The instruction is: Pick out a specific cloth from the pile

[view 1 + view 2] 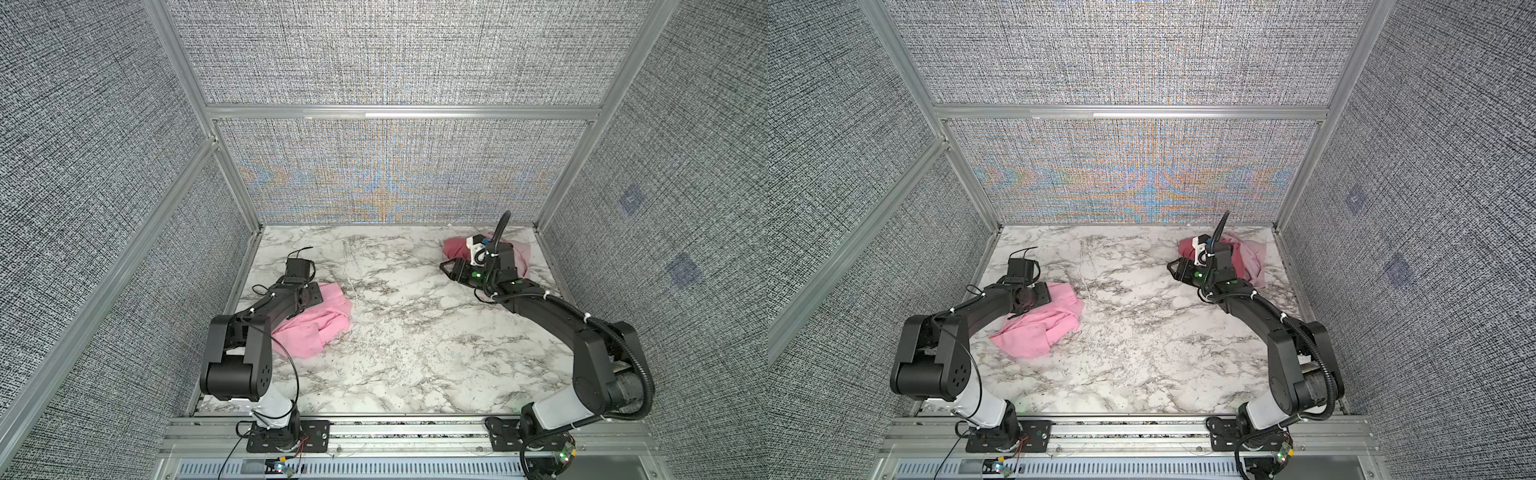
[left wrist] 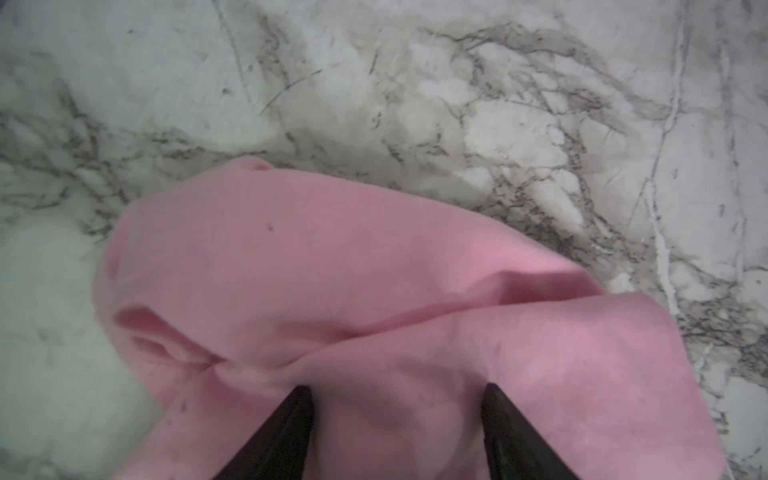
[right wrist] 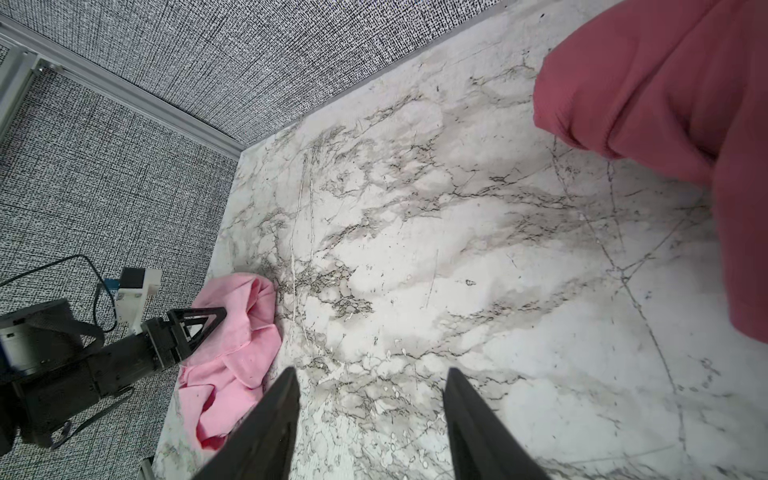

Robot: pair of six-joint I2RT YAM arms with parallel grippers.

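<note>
Lying crumpled on the marble table point(image 1: 415, 332), the cloth point(image 1: 328, 316) is found at the near left in both top views, well apart from the pile point(image 1: 455, 248) of rose-red and pale pink fabric in the far right corner. The left gripper point(image 2: 397, 388) is seen low over the cloth, fingers apart, with a soft fold bulging between them; whether the pads press the fabric cannot be told. The right gripper point(image 3: 372, 370) is held beside the pile over bare marble, fingers apart and empty. The separation is judged done, with release and withdrawal as the step in hand. It is best done by lifting straight up with the fingers wide, so that no fold is snagged and dragged. The cloth is expected to slump and cling. No brand, label or writing can be read.
</note>
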